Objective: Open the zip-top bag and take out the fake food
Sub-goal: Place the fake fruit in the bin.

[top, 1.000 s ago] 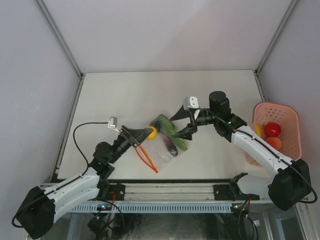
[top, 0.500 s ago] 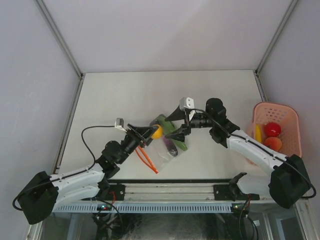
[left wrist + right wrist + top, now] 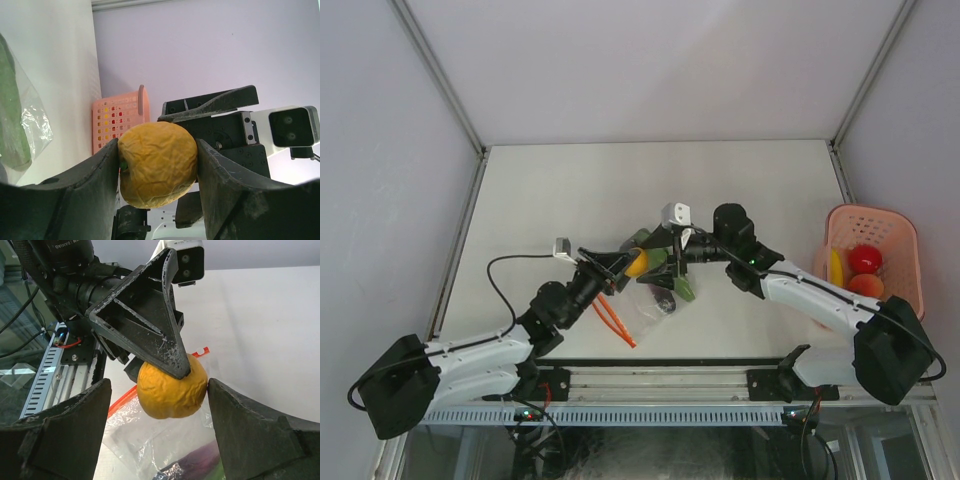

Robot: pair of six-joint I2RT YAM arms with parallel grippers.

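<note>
A yellow-orange wrinkled fake fruit (image 3: 637, 263) (image 3: 157, 165) (image 3: 172, 387) hangs above the zip-top bag (image 3: 645, 305) (image 3: 150, 440), with my left gripper (image 3: 626, 264) (image 3: 157, 172) shut on it. My right gripper (image 3: 660, 262) (image 3: 159, 390) is open and straddles the same fruit. Its right pad sits close against the fruit, its left pad stands apart. The clear bag lies on the table with its red zip strip (image 3: 615, 318) (image 3: 122, 402) toward the near left. A long green piece (image 3: 682, 288) and a dark purple piece (image 3: 665, 303) (image 3: 195, 462) lie at the bag.
A pink perforated basket (image 3: 905, 250) (image 3: 120, 120) stands at the table's right edge. It holds a red round fruit (image 3: 865, 258), an orange one (image 3: 866, 285) and a yellow piece (image 3: 836, 265). The rail with both arm bases runs along the near edge.
My right gripper has swung left to the left gripper and now brackets the yellow fruit. The left gripper reached slightly right, still gripping the fruit.
</note>
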